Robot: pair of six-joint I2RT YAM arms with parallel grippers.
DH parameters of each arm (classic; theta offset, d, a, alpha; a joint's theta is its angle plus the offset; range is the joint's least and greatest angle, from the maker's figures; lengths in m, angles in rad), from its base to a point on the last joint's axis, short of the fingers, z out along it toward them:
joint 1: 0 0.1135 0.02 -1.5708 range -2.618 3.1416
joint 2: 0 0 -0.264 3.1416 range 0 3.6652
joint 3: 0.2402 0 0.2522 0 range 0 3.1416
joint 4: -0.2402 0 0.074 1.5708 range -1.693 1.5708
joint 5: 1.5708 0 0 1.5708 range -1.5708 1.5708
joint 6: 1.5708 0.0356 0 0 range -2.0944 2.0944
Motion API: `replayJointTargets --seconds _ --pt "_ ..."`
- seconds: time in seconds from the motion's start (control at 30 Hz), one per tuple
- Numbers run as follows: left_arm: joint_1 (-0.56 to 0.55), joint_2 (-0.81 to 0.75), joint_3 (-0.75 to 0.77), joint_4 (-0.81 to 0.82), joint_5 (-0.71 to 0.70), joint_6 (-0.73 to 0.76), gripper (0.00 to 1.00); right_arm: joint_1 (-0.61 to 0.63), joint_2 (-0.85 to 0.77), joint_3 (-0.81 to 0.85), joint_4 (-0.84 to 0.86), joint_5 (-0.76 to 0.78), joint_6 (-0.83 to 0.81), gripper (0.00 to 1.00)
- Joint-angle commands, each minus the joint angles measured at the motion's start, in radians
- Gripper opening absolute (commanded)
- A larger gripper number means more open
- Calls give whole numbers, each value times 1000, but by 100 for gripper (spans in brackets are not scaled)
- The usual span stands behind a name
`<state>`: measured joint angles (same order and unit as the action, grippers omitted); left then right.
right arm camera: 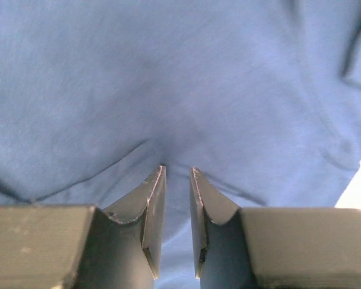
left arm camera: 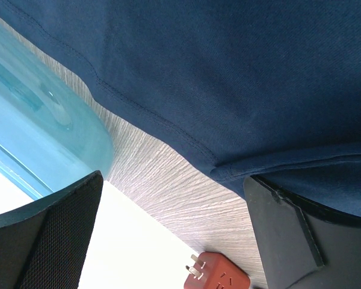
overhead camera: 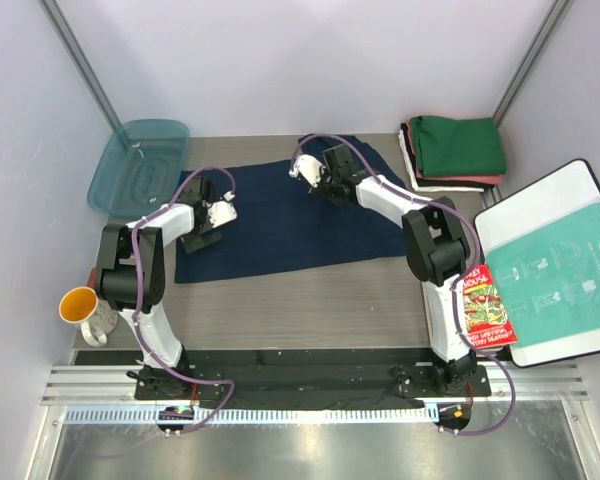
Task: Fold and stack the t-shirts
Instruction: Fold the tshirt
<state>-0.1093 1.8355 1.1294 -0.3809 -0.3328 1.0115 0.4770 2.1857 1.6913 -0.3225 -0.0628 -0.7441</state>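
Right claw (right arm camera: 177, 173) is parted by a narrow gap, tips set on the navy shirt (right arm camera: 168, 72); cloth is puckered at the tips, nothing is seen clamped between them. Left claw (left arm camera: 174, 180) is spread wide, nothing held, positioned over the shirt's left hem. Shirt is laid out flat mid-tabletop (overhead camera: 310, 300). Folded stack (overhead camera: 455, 150), green on top, is placed far right, apart from it. Teal tray (overhead camera: 140, 165) is seen far left.
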Motion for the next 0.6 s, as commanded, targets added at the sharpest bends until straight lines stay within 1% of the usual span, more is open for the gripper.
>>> replayJointTargets --seconds 0.0,0.13,0.23,0.27,0.3,0.37,0.4,0.53,0.57 --pt "-7 18 23 27 17 -28 100 11 -98 30 114 11 46 27" --pt "-12 16 20 27 17 -31 100 21 -96 27 109 1 37 25" --pt "-12 16 18 27 15 -30 100 22 -93 28 79 -31 37 17" --pt "-12 16 17 27 14 -28 100 22 -92 30 63 -46 38 10" --pt "-12 15 17 27 14 -28 100 22 -90 36 42 -98 37 8" --pt "-13 16 17 27 14 -27 100 23 -89 53 -33 -146 32 6" --pt "-12 18 17 27 14 -25 100 26 -86 57 -64 -160 31 6" --pt "-12 21 20 27 17 -30 100 34 -70 47 -92 -180 23 7" --pt "-12 22 20 27 18 -28 100 34 -64 47 -95 -181 23 9"
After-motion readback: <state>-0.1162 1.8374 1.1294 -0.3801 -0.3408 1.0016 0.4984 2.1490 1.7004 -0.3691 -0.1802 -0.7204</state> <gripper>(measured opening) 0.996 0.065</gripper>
